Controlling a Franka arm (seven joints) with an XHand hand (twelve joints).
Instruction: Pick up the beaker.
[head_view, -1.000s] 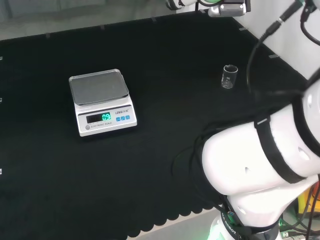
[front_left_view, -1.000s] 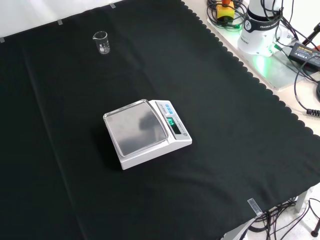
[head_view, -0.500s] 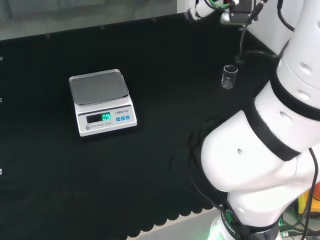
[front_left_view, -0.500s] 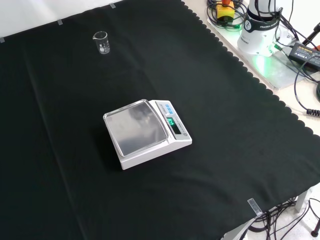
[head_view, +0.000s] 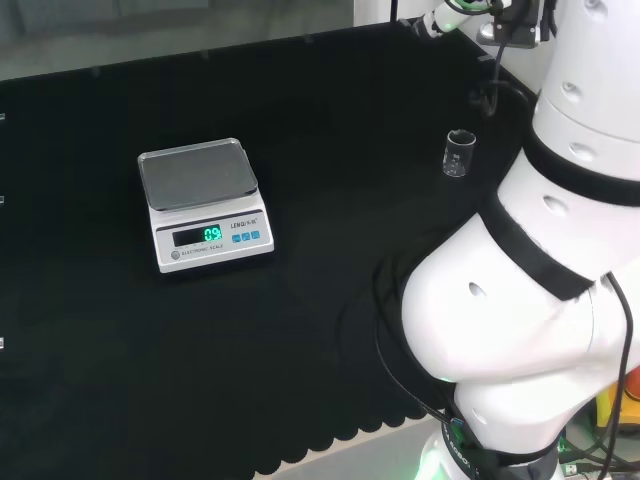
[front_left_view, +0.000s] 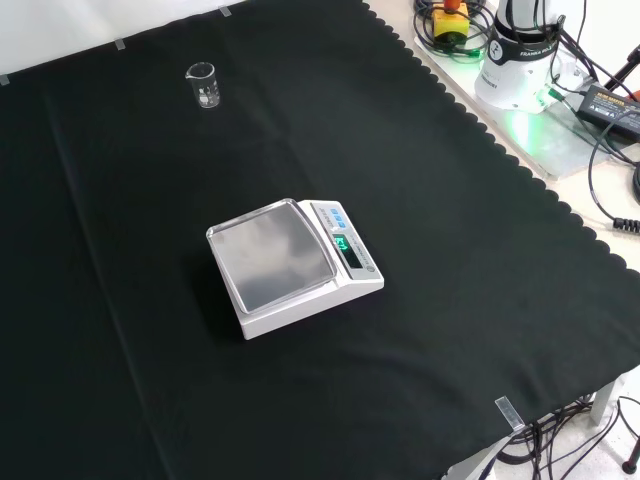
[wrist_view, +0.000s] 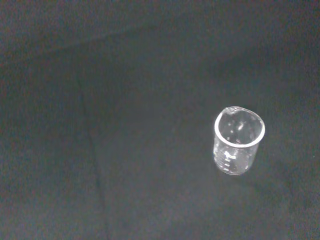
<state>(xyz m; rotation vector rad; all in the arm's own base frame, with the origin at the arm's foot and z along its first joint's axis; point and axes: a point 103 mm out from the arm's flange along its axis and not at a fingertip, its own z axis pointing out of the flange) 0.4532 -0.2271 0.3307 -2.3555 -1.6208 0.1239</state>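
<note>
The beaker (head_view: 459, 153) stands upright and untouched on the black-clothed desk (front_left_view: 420, 200), well apart from the scale (front_left_view: 292, 264); the whole pickup remains; whether the robot hand is open or closed cannot be told; approach and grasp are still ahead.

Bare black cloth (front_left_view: 420, 180) all round the upright beaker (front_left_view: 203, 85), the scale (front_left_view: 293, 265) well apart

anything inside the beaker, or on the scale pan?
The beaker looks empty: through its open mouth the wrist view shows clear glass and the black cloth under it. The scale has a bare pan. What lies under the scale is covered.
</note>
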